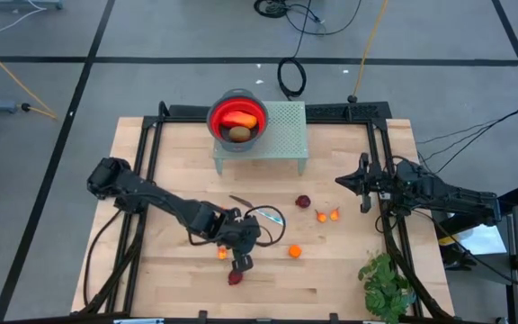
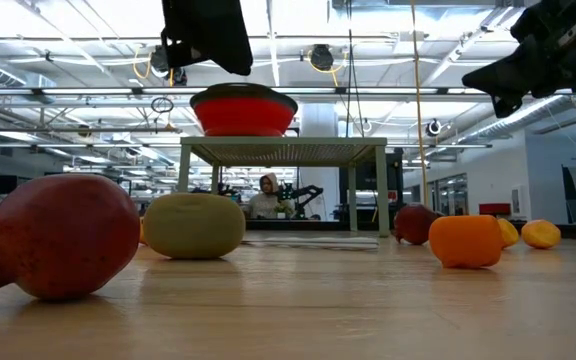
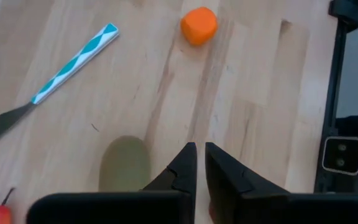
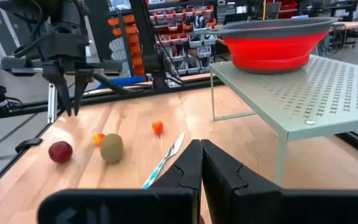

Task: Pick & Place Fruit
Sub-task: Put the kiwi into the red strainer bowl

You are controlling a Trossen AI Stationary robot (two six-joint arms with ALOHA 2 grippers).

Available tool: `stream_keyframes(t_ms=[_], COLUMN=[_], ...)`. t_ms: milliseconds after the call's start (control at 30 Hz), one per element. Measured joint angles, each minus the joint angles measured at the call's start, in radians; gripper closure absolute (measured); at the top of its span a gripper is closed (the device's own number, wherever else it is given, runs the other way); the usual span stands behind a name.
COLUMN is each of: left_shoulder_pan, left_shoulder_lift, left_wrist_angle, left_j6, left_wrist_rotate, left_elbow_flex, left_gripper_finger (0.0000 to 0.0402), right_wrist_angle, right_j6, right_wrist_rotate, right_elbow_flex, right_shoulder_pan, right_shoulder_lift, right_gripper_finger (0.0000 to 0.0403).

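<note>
Several toy fruits lie on the wooden table: a dark red one (image 1: 235,277), a small orange one (image 1: 222,254), an orange one (image 1: 294,251), another dark red one (image 1: 303,202) and two small orange ones (image 1: 327,215). An olive-brown oval (image 3: 124,163) lies just beside my left gripper (image 3: 201,155), which is slightly open, holds nothing and hangs above the table (image 2: 203,35). The red bowl (image 1: 237,117) on the green shelf (image 1: 281,130) holds a red-orange piece and an olive-brown oval. My right gripper (image 4: 201,152) is shut and raised by the table's right side (image 1: 342,181).
A knife with a teal-and-white handle (image 3: 73,62) lies on the table near the left gripper. A green leafy plant (image 1: 385,283) sits at the near right corner. Black frame rails (image 1: 147,153) run along both table sides. Bare wood lies between the fruits and the shelf.
</note>
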Motion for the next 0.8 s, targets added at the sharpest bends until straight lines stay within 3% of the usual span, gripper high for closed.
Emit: stream_keyframes(t_ms=[467,800], left_shoulder_pan=[0.044,0.044], left_shoulder_lift=[0.000,0.000], left_wrist_angle=[-0.050,-0.066], left_j6=[-0.011,-0.032], left_wrist_rotate=[-0.010,-0.022], left_elbow_flex=[0.000,0.000], left_gripper_finger=[0.0237,0.0197], right_wrist_angle=[-0.003,-0.002], right_j6=[-0.008,-0.008], right_wrist_rotate=[0.001,0.001], right_elbow_flex=[0.000,0.000], right_shoulder_pan=[0.000,0.000], right_shoulder_lift=[0.000,0.000], right_gripper_finger=[0.0403,0.0403])
